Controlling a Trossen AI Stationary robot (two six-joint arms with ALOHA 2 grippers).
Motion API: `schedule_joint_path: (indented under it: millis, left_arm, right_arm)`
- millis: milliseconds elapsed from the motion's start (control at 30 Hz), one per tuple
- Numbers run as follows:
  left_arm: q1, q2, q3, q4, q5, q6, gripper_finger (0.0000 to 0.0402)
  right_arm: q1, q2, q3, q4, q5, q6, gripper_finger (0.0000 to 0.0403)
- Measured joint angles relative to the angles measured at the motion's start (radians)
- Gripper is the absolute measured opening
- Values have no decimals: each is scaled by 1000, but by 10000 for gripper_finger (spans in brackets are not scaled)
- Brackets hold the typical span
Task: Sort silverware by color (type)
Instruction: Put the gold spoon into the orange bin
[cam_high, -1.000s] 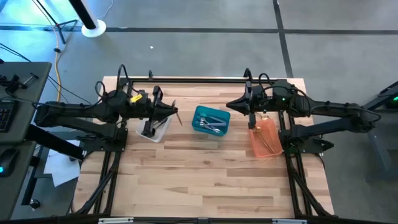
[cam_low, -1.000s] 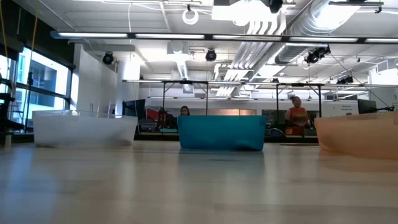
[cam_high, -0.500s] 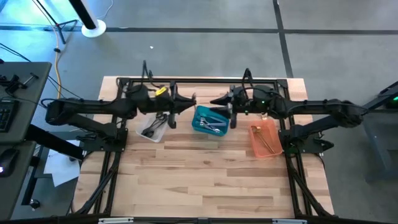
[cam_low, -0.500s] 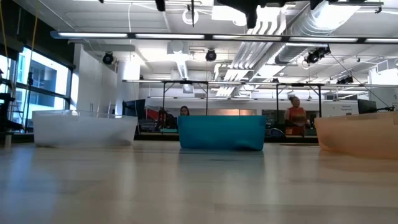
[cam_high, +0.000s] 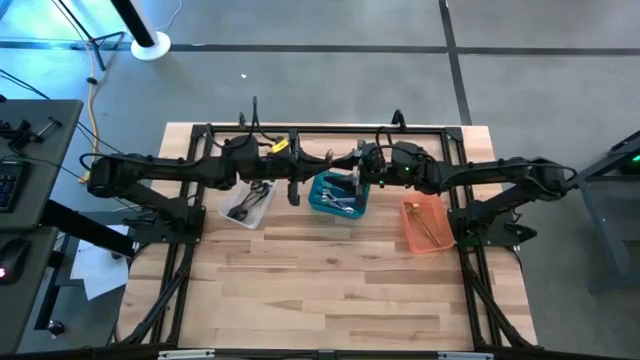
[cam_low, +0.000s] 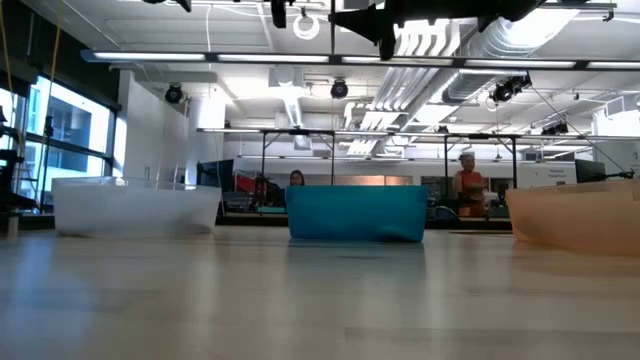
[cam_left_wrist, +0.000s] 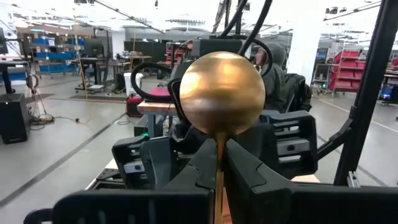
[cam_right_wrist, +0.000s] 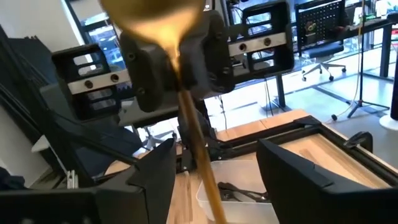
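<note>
Facing each other above the teal bin (cam_high: 338, 193), the left gripper (cam_high: 322, 162) clenches a gold spoon (cam_left_wrist: 219, 93); the right gripper (cam_right_wrist: 211, 180) stands released around its handle. No readable writing.

a robotics lab or workshop in a big open industrial hall. the wooden table (cam_high: 330, 290) stands on a bare grey concrete floor (cam_high: 300, 70). beyond the table, level across it, run exposed ducts and pipes (cam_low: 450, 40) under the ceiling, strip lights, and more black-framed work tables (cam_low: 300, 150) with people (cam_low: 468, 185) at them. farther off from the table are red parts bins (cam_left_wrist: 339, 68), shelving and an office chair (cam_right_wrist: 323, 53).
</note>
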Motion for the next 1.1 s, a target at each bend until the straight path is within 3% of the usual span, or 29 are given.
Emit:
schedule_joint_path:
  millis: [467,767,1100]
  left_arm:
    - [0,0,0,27,-1,-2,0]
    - [0,0,0,28,-7,-12,0]
    - [0,0,1,25,-7,-68,10]
  right_arm:
    - [2,3,0,55,-43,21,103]
    - [5,20,0,60,-48,52,15]
    - [5,19,0,72,-51,60,7]
